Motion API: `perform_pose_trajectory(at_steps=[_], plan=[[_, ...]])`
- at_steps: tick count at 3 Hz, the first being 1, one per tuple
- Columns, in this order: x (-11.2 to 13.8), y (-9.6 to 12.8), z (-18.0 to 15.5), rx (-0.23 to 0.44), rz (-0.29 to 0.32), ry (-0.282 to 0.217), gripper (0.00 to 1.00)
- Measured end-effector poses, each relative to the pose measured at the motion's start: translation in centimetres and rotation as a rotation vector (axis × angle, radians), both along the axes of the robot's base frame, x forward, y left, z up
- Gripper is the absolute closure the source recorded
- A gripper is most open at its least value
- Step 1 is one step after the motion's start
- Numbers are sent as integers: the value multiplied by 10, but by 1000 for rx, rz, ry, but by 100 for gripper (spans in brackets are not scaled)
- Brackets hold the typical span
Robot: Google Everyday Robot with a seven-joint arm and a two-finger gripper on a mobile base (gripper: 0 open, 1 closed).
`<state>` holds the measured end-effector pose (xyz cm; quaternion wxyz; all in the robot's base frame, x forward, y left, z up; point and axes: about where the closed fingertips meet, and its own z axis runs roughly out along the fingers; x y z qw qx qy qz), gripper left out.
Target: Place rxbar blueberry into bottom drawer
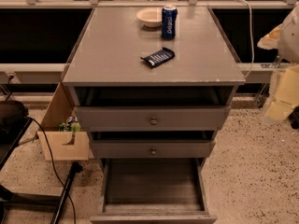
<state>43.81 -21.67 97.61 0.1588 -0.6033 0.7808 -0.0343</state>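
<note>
The rxbar blueberry (158, 57), a flat dark navy bar with white lettering, lies at an angle on top of the grey cabinet (117, 55), near the middle. The bottom drawer (152, 183) is pulled out at the foot of the cabinet, and its plain grey floor is bare. My gripper (281, 94) shows as a pale shape at the right edge. It hangs beside the cabinet, well to the right of the bar and above the floor, touching neither the bar nor the drawer.
A blue soda can (169, 21) and a white bowl (149, 17) stand at the back of the cabinet top. Two shallower drawers with round knobs (153, 121) sit slightly ajar above the bottom one. A cardboard box (63, 139) and black cables (65, 190) lie to the left.
</note>
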Motion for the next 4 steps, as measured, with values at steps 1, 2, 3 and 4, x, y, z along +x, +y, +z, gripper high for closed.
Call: perform_pose_trajectory(at_steps=[1,2,3,4], plan=[[0,0,0,0,0,0,0],[12,3,-1,-2,-8,-29,0],[34,11,-8,2,-23,-64,0],[77,35,-24,16,-49,-115,0]])
